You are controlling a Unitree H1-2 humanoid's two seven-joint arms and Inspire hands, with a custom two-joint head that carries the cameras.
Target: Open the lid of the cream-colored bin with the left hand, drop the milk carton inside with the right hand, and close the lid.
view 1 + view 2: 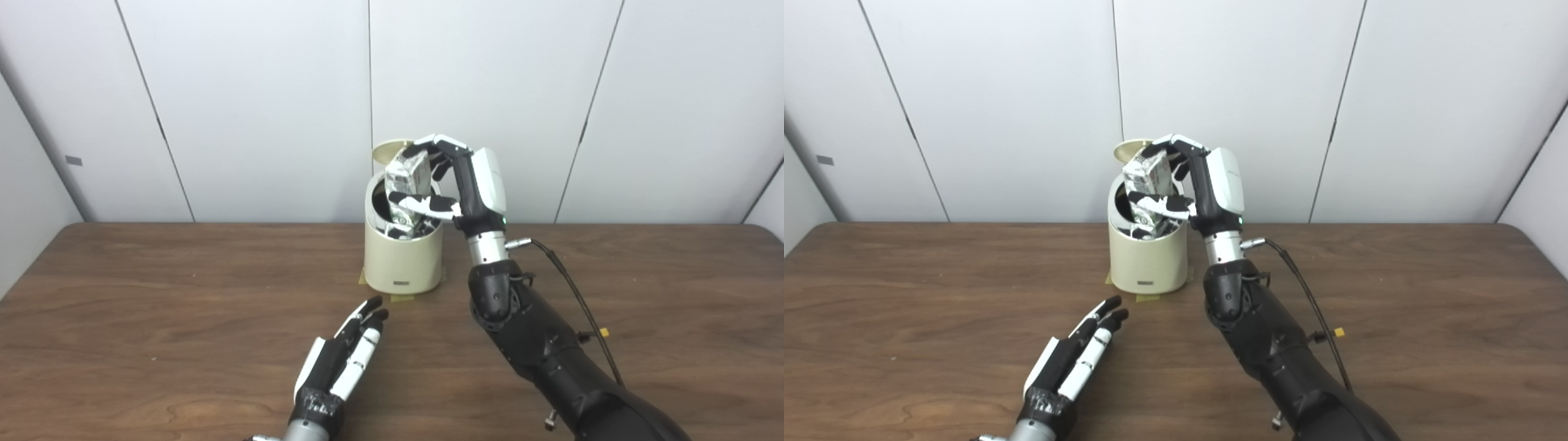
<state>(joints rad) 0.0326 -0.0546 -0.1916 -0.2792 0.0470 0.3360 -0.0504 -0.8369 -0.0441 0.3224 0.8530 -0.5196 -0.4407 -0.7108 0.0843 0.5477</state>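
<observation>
At the far edge of a brown wooden desk [153,294], the robot's right hand [456,184] holds a milk carton [409,177] over the open mouth of a cream-colored bin [401,260], fingers closed around the carton from above and thumb pressed across its front. The carton is tilted, its lower end already dipped inside the rim while the top is above it, a pose that looks chosen so the carton can fall straight in once the grip loosens. The bin's round lid [387,150] stands flipped up behind the opening, toward the white wall panels [245,110], leaving the way clear. Strips of yellowish tape [401,298] at the bin's base appear to pin it to the desk, probably so it does not slide when pushed.

The left hand [346,358] rests low near the desk's near edge, well short of the bin, fingers stretched out straight and close together, holding nothing; it seems to wait there for closing the lid. A black cable [576,300] loops from the right wrist down along the forearm. The drop itself is not yet made.
</observation>
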